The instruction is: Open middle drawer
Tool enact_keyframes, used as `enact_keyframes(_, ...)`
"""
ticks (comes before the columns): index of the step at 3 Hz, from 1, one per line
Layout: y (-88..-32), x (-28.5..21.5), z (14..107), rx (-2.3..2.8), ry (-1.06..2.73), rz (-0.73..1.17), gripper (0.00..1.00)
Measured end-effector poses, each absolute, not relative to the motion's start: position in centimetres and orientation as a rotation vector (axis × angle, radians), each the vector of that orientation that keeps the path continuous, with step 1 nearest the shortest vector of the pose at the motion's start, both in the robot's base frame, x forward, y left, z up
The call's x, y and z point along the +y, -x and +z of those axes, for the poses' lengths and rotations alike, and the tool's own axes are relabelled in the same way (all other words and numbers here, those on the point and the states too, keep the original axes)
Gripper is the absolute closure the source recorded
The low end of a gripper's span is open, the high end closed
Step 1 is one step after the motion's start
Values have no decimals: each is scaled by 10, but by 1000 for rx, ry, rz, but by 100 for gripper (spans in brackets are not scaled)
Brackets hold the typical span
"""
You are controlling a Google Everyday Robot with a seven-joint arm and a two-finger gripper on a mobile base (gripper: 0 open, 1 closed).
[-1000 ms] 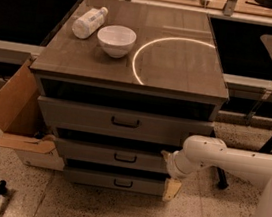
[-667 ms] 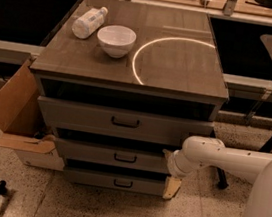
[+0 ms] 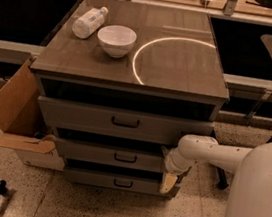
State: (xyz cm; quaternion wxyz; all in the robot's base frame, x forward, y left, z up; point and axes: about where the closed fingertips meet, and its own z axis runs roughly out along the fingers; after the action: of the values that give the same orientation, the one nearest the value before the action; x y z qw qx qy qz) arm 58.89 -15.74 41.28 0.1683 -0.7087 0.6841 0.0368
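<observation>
A: Drawer position, please: where is the middle drawer (image 3: 94, 152)?

B: Second of three in the grey cabinet (image 3: 46, 99). It is a wide, shallow front with a small dark loop handle (image 3: 125, 157) at its centre. It lies below the taller top drawer (image 3: 84, 116) and above the lowest drawer (image 3: 91, 177), with a dark band of shadow along its upper edge.

A: And the gripper?

B: The gripper (image 3: 168, 182) hangs at the cabinet's right front corner. Its tan tip is level with the lowest drawer's right end, well to the right of the loop handle. The white arm (image 3: 205, 153) reaches in from the right, and its rounded wrist covers the middle drawer's right end.

A: Spread, or clamped on something?

B: Spread; it is not clamped on anything.

A: What else is there?

B: On the cabinet's top, a white bowl (image 3: 116, 39) stands just beside a white bottle (image 3: 89, 21) lying on its side. A bright curved line of light (image 3: 143, 51) lies to the bowl's right. A cardboard box (image 3: 12, 106) leans against the cabinet's left side. The robot's white body (image 3: 257, 198) fills the lower right.
</observation>
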Motion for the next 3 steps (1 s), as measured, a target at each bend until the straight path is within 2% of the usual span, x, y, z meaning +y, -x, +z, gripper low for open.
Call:
enact_keyframes(1,-586,-153,405,1938,2033,116,25)
enact_keyframes(3,-528,-158,421,1905,2036,174,72)
